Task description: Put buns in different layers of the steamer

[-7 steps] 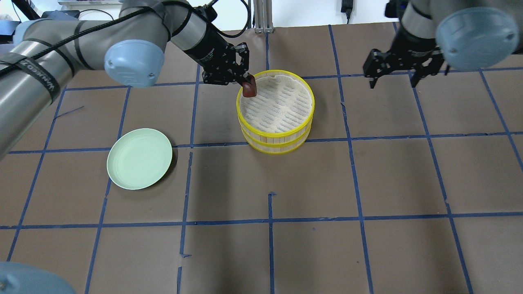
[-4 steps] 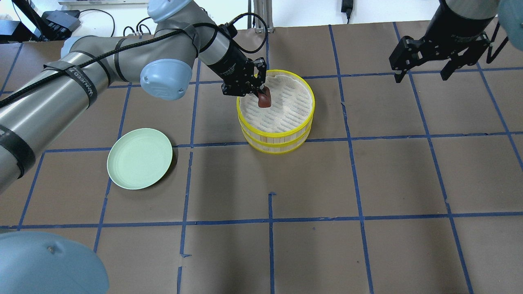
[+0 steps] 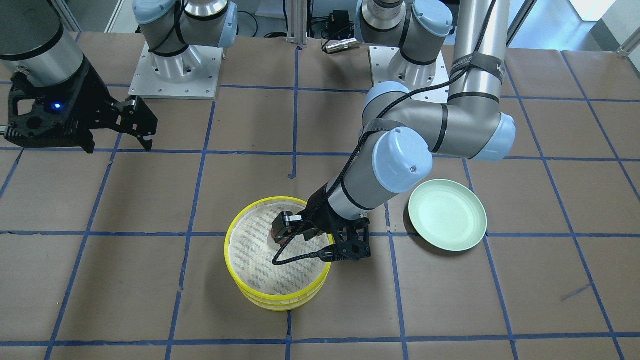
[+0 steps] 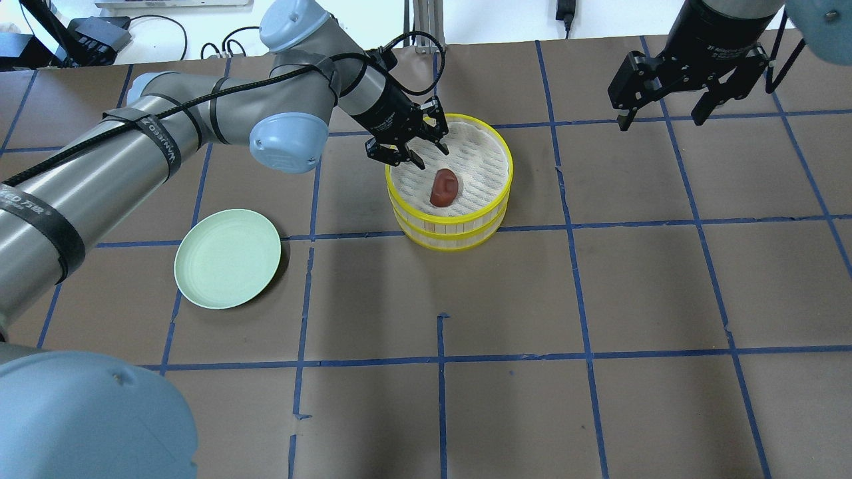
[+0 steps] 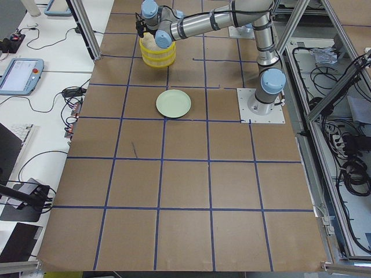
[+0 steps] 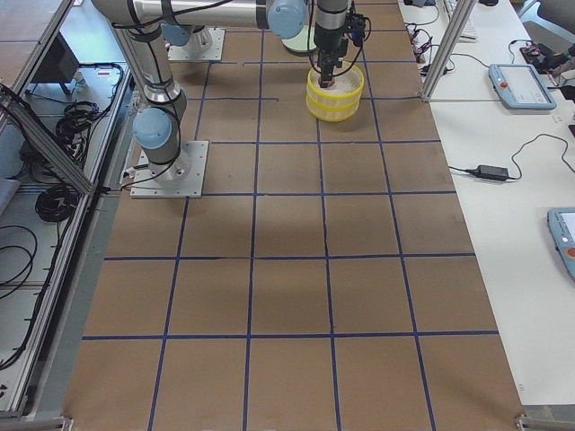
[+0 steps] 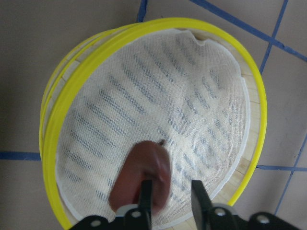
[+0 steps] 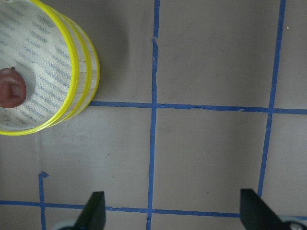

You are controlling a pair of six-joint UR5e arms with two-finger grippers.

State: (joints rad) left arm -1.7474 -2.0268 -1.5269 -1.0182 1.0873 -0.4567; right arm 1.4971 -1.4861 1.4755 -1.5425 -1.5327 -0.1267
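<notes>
Lying loose in the top layer (image 4: 479, 166), the dark bun (image 4: 444, 187) sat close under the wide-spread left gripper (image 4: 431, 157).

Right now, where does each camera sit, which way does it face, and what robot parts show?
Overhead: behind robot, facing forward-down; both arms, steamer, plate.
Front-facing: across table, facing robot; both bases, arms.
Exterior left: table's left end; left arm near.
Exterior right: right end; right arm near.
Left wrist: down onto reddish-brown bun; left tool tips.
Right wrist: down onto table; right tool tips.
Shared: both wrists see the bun in the steamer.
</notes>
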